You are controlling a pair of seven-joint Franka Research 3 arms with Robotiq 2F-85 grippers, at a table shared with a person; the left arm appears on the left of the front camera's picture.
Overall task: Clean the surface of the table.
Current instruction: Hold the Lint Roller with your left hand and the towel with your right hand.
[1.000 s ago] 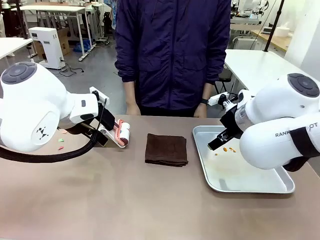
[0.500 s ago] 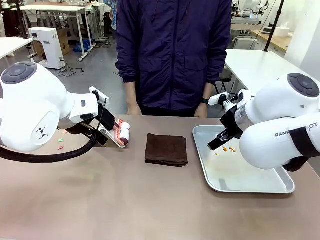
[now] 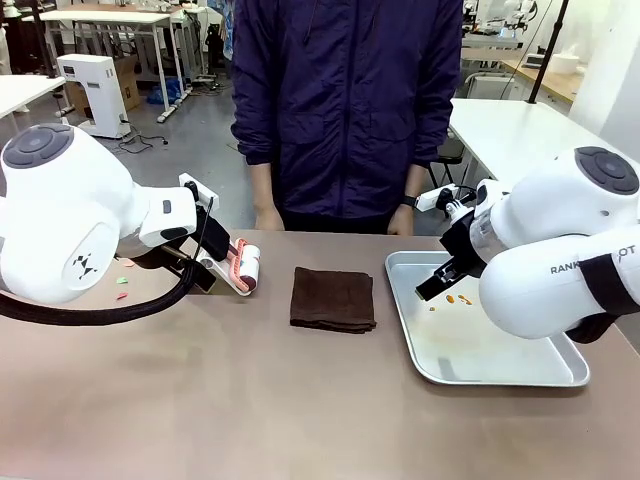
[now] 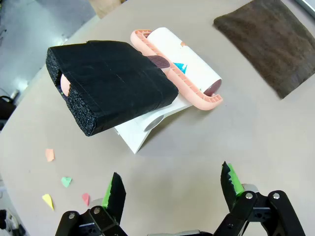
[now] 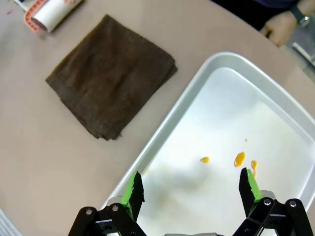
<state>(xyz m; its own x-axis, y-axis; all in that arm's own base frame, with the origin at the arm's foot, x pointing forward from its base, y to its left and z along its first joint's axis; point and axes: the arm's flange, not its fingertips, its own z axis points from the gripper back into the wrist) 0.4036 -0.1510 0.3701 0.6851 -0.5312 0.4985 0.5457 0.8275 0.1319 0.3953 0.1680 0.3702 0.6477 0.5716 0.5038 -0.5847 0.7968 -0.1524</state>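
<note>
We see the table [image 3: 250, 400] spread wide across the front view, its brownish top reaching from the near edge to the person [image 3: 345, 110] standing at the far side. Our left claw [image 4: 173, 189] is released, its 2 green-padded fingers [image 4: 117, 191] set wide apart with nothing between them. It hovers above the tabletop, just short of a lint roller [image 4: 184, 66].

The roller lies propped on a white stand [image 4: 147, 129], with a pink frame round the white roll and a thick black foam handle [image 4: 110, 88] pointing away from the cloth [image 3: 333, 298]. A few bits of coloured paper stick to the roll. 4 small paper scraps [image 4: 65, 181], orange, green, yellow and pink, lie on the table close to that claw.

The cloth, dark brown and folded, sits flat in the middle of the table, between the roller and a silver tray [image 3: 500, 380], touching neither. Our right claw [image 5: 191, 189] is also released and empty, its fingers apart above the tray, near the rim on the cloth's side. A few orange specks [image 5: 239, 159] lie on the tray floor close by. The person's hands [image 3: 265, 215] hang at the far edge of the table.
</note>
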